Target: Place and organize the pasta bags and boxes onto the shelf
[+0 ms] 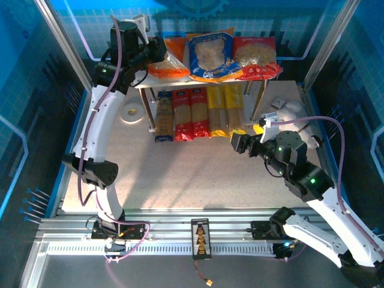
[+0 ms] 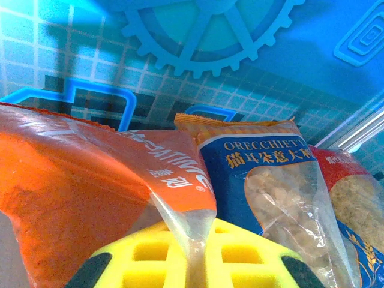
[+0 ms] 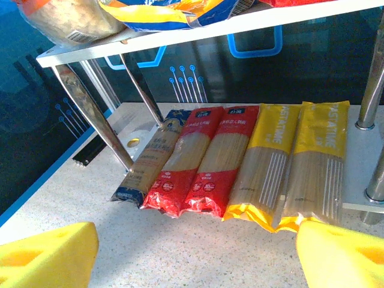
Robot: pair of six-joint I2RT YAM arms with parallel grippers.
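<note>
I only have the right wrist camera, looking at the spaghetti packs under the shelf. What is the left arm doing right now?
Observer: The left gripper is shut on the clear end seal of the orange bag, at the left end of the top board of the shelf.
Operator: How are the other bags laid out up there?
Observer: The blue bag lies in the middle and the red bag on the right.
Operator: Where does my gripper sit, seen from above?
Observer: The right gripper is open over the table, just in front of the yellow packs.
</note>
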